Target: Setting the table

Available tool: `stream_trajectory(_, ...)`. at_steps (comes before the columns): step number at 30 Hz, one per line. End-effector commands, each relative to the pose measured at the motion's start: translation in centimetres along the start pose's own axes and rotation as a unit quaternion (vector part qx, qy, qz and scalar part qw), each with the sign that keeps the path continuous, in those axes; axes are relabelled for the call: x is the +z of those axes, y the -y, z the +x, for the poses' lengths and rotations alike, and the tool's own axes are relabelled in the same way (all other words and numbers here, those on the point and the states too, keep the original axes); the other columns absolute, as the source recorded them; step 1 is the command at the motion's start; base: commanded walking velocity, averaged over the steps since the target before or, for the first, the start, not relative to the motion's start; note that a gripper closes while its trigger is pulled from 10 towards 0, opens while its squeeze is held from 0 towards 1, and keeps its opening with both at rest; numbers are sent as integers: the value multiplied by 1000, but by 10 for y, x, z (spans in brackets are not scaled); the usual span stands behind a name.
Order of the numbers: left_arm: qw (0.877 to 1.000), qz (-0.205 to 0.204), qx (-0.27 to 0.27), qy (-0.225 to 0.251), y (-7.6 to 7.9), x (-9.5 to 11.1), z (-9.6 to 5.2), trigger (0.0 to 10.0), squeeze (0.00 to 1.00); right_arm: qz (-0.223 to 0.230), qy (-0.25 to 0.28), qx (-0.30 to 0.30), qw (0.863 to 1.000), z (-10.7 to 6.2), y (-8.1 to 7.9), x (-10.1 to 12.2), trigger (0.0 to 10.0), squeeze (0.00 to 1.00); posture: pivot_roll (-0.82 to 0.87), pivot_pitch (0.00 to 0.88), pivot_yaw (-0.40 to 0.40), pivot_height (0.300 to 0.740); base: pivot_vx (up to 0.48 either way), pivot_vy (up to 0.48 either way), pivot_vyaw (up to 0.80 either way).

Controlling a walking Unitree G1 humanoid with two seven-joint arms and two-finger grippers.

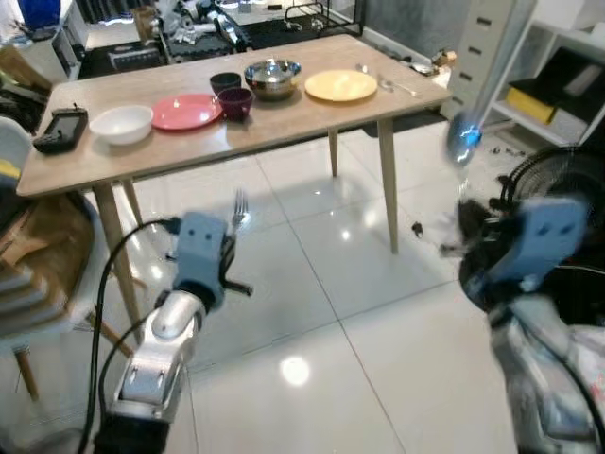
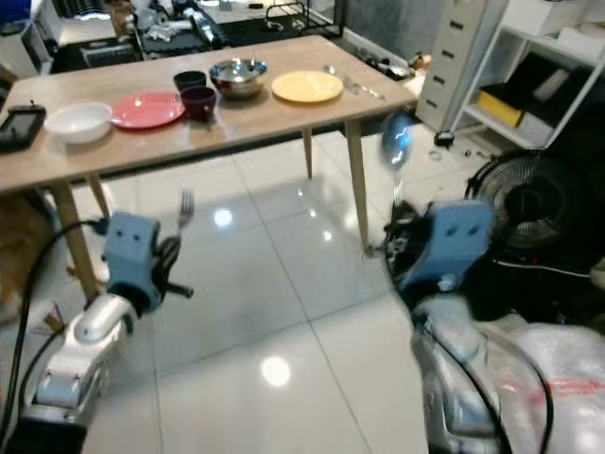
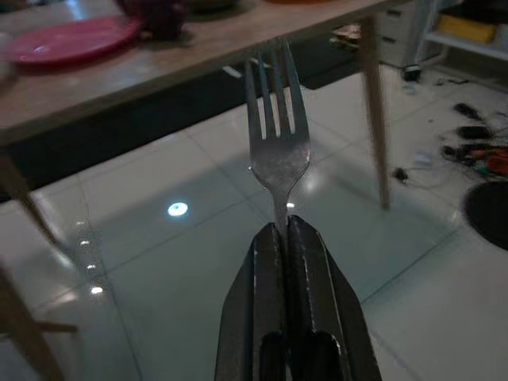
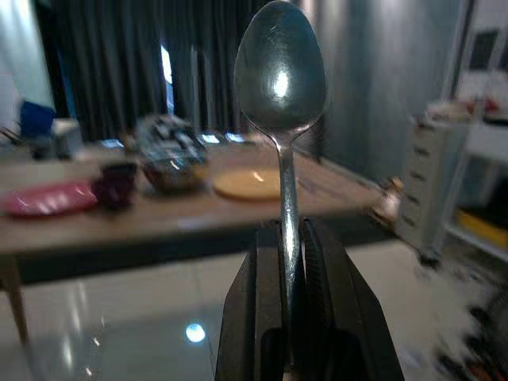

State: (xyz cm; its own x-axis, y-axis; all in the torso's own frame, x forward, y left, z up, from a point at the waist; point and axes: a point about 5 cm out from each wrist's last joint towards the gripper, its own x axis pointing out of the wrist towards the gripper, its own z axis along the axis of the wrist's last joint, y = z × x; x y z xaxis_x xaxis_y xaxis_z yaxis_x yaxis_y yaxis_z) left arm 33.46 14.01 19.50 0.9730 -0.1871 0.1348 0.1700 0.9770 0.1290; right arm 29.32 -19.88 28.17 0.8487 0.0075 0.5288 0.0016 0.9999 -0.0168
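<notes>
Head stereo pair looks forward and down from standing height, table (image 1: pixel 284 123) of light wood ahead, white tiled floor (image 1: pixel 312 284) below. Left wrist camera sights along its closed jaws, close on silver fork (image 3: pixel 276 143), table edge beyond. Right wrist camera likewise, close on silver spoon (image 4: pixel 280 75); both share the table.

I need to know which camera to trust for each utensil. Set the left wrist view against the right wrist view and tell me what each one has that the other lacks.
Left wrist view: the left gripper shut on a fork, tines pointing at the table's edge, with a table leg and tiled floor beyond.

Right wrist view: the right gripper shut on a spoon held upright, with the yellow plate, steel bowl and dark curtains behind.

Both: the wooden table, the pink plate and the dark cup.
</notes>
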Motion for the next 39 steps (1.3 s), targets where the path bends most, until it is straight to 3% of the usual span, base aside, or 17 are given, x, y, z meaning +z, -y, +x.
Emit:
stream_trajectory(1, 1000, 5, 16, -1, -9, 0, -3, 10000, 0, 10, -17, 12, 1000, -4, -7, -9, 10000, 0, 27, 144, 95, 740, 480, 0, 0)
stream_trajectory(4, 1000, 5, 21, 7, -11, 4, -1, 10000, 0, 10, -33, 16, 999, -9, -9, -19, 10000, 0, 30, 142, 93, 740, 480, 0, 0)
stream_trajectory(7, 998, 9, 42, 44, -24, 28, 9, 10000, 0, 12, -89, 23, 996, -28, -14, -51, 10000, 0, 37, 139, 90, 740, 480, 0, 0)
stream_trajectory(11, 996, 11, 57, 63, -33, 41, 12, 10000, 0, 14, -112, 25, 993, -37, -17, -62, 10000, 0, 38, 137, 90, 740, 480, 0, 0)
stream_trajectory(21, 998, 15, 53, 35, -28, 22, 2, 10000, 0, 19, -63, 13, 998, -17, -12, -36, 10000, 0, 39, 138, 89, 740, 480, 0, 0)
stream_trajectory(39, 997, 14, 63, 38, -33, 25, 3, 10000, 0, 24, -70, 18, 997, -17, -17, -41, 10000, 0, 44, 142, 80, 740, 480, 0, 0)
